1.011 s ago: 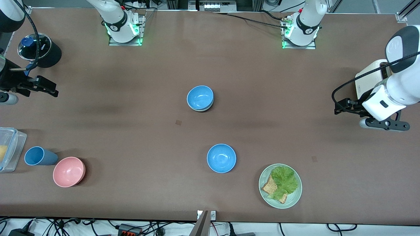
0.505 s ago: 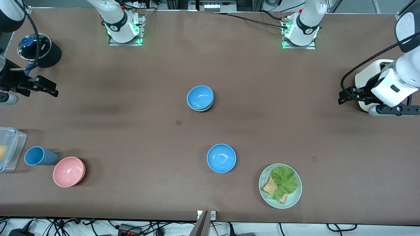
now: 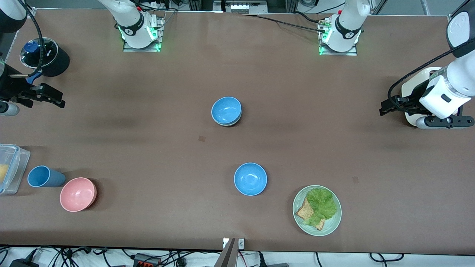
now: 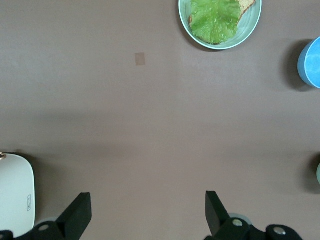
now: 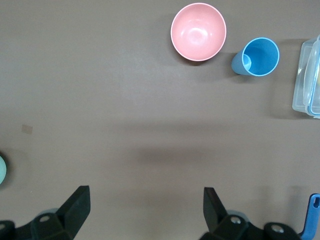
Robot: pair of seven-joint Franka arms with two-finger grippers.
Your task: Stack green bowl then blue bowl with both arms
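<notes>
Blue bowl [image 3: 226, 110] sits nested on the green bowl [image 3: 227, 123] mid-table, so your stack looks finished; left gripper [image 3: 386, 110] and right gripper [image 3: 55, 101] hang wide open, empty, over opposite table ends.

Pink bowl [image 3: 78, 194] beside blue cup [image 3: 43, 176]; green plate [image 3: 316, 210] bears lettuce, bread.

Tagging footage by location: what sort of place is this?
Most likely a robotics lab bench, not a kitchen: two arms bolted to a brown-covered table, loose cables along the edge nearest the front camera, and staged tableware such as a pink bowl and a blue cup.
</notes>
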